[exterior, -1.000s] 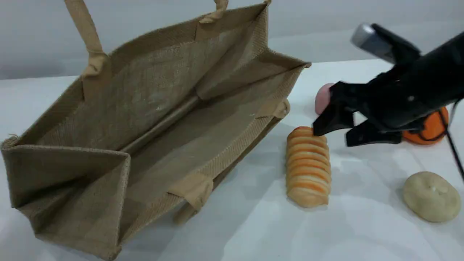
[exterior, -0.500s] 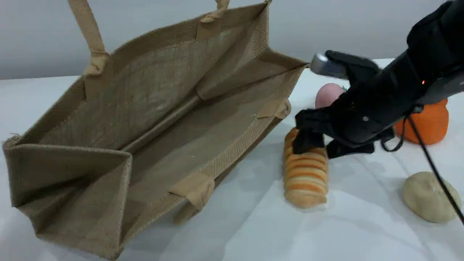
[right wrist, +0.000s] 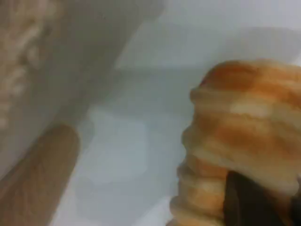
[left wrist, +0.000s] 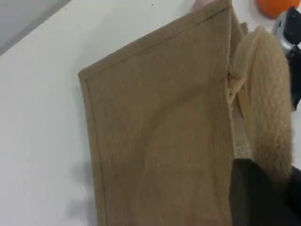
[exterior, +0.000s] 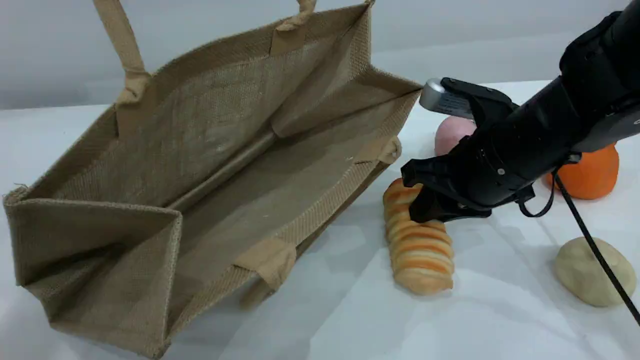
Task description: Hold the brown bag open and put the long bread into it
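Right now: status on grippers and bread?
Left gripper shut on brown bag handle, mouth open. Right gripper shut on long bread far end, loaf on table. Nothing between it and bag mouth.

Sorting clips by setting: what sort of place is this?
Likely a robotics lab bench: plain white table, blank grey wall, a black right gripper closed on a ridged golden bread loaf beside a tan woven jute bag.

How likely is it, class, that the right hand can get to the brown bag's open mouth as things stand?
Likely yes. The right hand, shut on the long bread, sits beside the brown bag, whose mouth gapes toward that side. Only bare table lies between; the pink ball lies behind it.
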